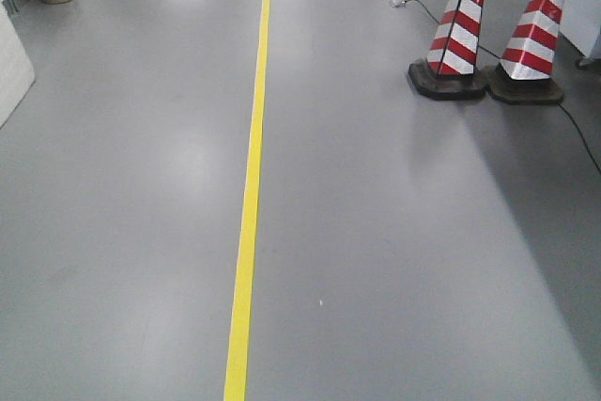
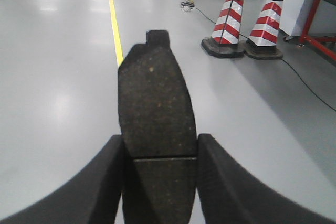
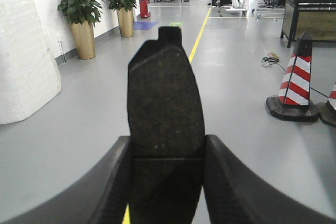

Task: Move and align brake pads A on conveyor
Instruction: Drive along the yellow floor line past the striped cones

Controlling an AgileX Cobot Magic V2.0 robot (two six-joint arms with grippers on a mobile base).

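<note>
- In the front view, the yellow floor line (image 1: 249, 194) runs from 6 o'clock up to 12 o'clock across bare grey floor, with two striped cones (image 1: 488, 39) at about 1 o'clock. No conveyor and no arms show there.
- The left gripper (image 2: 159, 153) is pinching one brake pad (image 2: 156, 103) across its centre groove, the pad's tab pointing to 12 o'clock, over open floor.
- The right gripper (image 3: 167, 156) likewise clamps a second brake pad (image 3: 166, 98) between its jaws, tab towards 12 o'clock, with potted plants (image 3: 100, 17) at 10 o'clock.
- Judged from this, two pads are picked up and in transit. Reaching the belt, setting them down and aligning them is all left. The other pads are out of sight.
</note>
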